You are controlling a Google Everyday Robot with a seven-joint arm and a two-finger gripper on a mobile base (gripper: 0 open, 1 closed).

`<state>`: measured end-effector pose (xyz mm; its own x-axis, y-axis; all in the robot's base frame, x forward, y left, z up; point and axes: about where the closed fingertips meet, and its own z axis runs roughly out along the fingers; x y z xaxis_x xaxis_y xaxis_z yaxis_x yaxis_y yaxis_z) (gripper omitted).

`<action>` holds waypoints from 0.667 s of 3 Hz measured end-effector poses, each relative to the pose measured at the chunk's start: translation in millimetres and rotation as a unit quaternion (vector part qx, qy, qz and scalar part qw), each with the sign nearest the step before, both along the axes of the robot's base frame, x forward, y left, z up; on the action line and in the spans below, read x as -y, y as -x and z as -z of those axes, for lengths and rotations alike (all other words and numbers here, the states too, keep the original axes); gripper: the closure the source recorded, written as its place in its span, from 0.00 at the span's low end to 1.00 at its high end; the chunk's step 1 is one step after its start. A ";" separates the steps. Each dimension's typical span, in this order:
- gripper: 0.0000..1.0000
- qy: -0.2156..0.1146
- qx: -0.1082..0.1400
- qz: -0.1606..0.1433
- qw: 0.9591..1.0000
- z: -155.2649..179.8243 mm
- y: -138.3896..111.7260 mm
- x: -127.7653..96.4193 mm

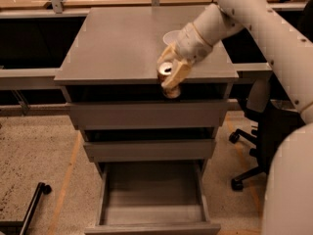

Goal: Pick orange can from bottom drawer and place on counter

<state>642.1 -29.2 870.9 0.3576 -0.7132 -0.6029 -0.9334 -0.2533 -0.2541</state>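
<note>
The gripper (172,77) pinches the orange can (166,68) at the counter (117,43) front edge, right of centre, seemingly poised to clear the lip for placing.

The single camera looks steeply down from in front of the cabinet, close enough that the counter (117,43) fills the upper middle of the frame and the open bottom drawer (151,192) touches the lower edge. The gripper (172,76), clasping the orange can (165,68), sits just above centre, with the arm large at right.
</note>
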 end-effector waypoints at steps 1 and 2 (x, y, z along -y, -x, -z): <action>1.00 0.017 0.072 -0.047 0.996 -78.0 -15.4 -58.1; 1.00 0.017 0.071 -0.045 0.996 -75.7 -16.0 -56.8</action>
